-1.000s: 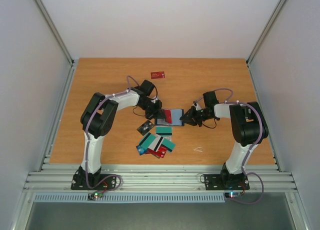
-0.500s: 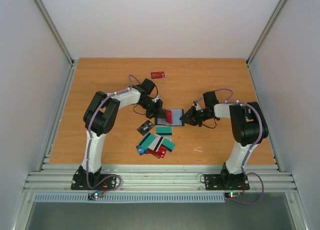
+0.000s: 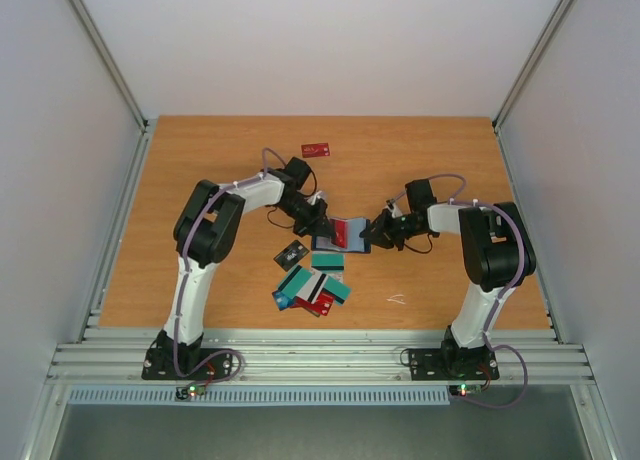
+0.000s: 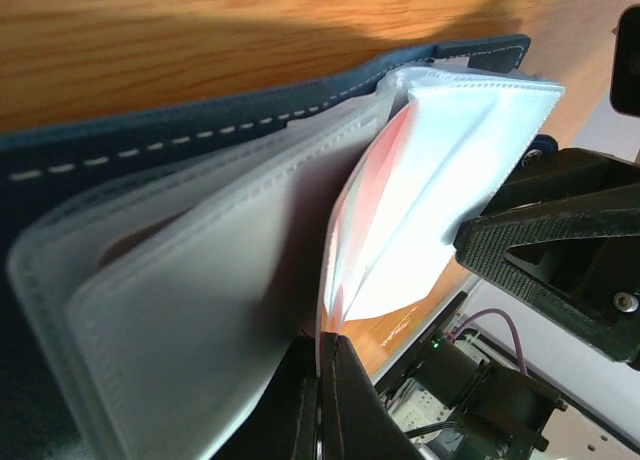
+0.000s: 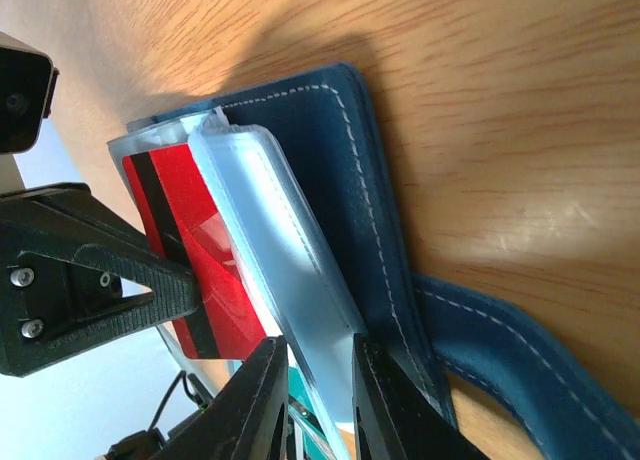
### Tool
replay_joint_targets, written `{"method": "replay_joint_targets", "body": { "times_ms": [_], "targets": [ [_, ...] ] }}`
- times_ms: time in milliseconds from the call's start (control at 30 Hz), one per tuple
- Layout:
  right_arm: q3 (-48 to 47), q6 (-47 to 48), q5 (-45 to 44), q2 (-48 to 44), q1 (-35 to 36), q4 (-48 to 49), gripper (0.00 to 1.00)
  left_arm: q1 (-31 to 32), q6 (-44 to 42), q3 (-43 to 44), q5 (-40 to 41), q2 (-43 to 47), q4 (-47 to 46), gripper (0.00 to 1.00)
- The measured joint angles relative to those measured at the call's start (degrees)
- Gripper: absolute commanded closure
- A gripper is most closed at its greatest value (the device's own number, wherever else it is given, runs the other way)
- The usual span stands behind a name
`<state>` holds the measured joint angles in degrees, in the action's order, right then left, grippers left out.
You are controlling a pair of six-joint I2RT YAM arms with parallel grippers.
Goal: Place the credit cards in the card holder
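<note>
The left gripper is closed on the edge of a red card, whose far end is lodged among the clear sleeves of the open holder, laid mid-table. One sleeve is between the right gripper's parted fingers. Loose cards are heaped nearer the bases.

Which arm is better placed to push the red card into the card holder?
Left: the left gripper holds the red card beside the clear pocket of the card holder; the right gripper is part open around that pocket.
</note>
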<state>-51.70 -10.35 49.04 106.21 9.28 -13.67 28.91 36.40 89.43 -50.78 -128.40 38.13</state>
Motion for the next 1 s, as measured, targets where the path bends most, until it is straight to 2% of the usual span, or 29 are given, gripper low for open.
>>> {"method": "replay_joint_targets", "body": {
  "times_ms": [433, 767, 1000],
  "targets": [
    [-0.4, 0.0, -0.4, 0.0, 0.0, -0.7, 0.80, 0.2, -8.7, 2.1, -0.6, -1.4, 1.7, 0.99],
    [-6.3, 4.2, -4.4, -3.3, 0.0, -11.4, 0.81, 1.2, -14.6, 2.1, 0.0, -1.4, 2.4, 1.00],
    [-7.6, 5.7, -6.0, -4.4, 0.0, -14.1, 0.85, 1.2, -15.9, 2.1, 0.6, -1.4, 2.8, 1.00]
  ]
}}
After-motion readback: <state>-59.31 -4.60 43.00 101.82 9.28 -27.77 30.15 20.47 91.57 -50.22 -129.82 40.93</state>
